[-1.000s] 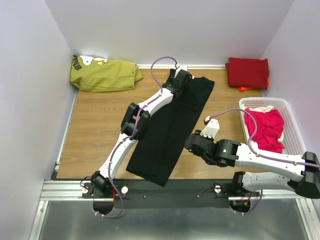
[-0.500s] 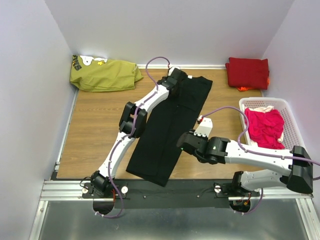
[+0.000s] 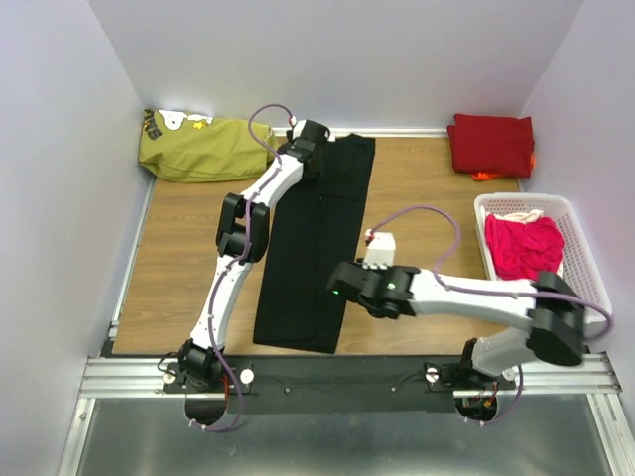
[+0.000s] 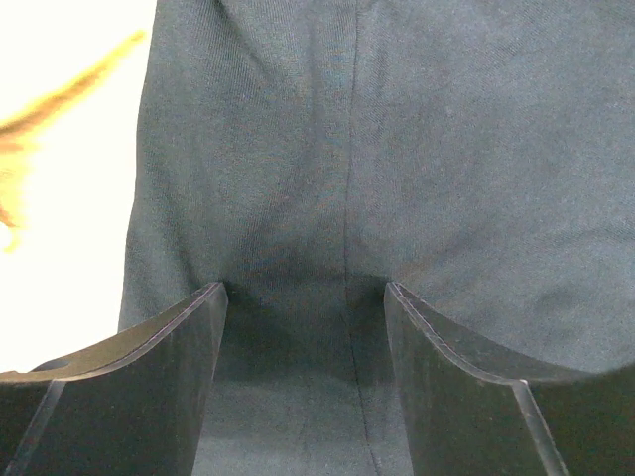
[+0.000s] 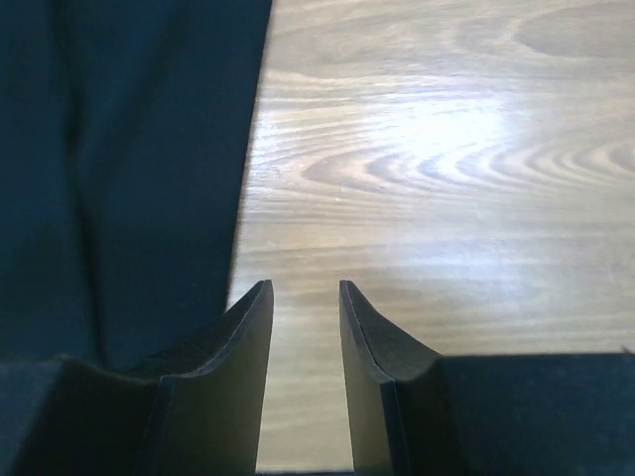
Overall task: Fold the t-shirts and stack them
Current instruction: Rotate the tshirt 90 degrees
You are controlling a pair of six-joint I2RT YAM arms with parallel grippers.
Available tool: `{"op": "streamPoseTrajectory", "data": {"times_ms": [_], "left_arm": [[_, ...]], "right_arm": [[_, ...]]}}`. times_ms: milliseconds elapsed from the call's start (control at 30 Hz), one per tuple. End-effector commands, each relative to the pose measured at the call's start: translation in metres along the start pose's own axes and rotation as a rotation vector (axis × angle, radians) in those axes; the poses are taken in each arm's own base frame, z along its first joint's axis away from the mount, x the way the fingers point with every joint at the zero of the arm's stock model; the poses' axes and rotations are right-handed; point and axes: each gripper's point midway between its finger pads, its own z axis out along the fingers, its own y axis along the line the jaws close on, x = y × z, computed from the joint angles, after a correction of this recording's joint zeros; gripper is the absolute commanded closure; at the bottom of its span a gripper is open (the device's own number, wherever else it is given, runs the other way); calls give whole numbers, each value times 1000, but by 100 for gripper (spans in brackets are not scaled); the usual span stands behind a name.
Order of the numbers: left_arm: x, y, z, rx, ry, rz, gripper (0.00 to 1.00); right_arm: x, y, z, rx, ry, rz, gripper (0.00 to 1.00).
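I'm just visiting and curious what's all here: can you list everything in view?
Black t-shirt: one, black, long folded strip, mid-table.
Olive shirt: one, olive-yellow, far left corner.
Red t-shirt: one, dark red, folded, far right corner.
Pink t-shirts: count unclear, bright pink, in the basket.
Basket: one, white, right side.
Table: one, wood.
Left tool: open, on the black t-shirt.
Right tool: fingers slightly apart, over bare wood beside the black t-shirt.

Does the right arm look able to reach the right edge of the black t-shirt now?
Probably yes. The right gripper hangs just beside that edge of the black t-shirt, slightly open over the table, and nothing lies between them.
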Motion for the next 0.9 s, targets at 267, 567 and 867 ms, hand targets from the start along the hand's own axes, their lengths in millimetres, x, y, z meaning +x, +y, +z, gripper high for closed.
{"op": "streamPoseTrajectory", "data": {"times_ms": [267, 567, 867], "left_arm": [[-91, 5, -42, 84, -240, 27, 25], [-133, 29, -107, 32, -345, 15, 25], [-81, 91, -110, -142, -226, -82, 24]], "right_arm": [[32, 85, 39, -123, 86, -265, 63], [73, 112, 49, -235, 199, -375, 66], [99, 95, 50, -217, 265, -382, 69]]}}
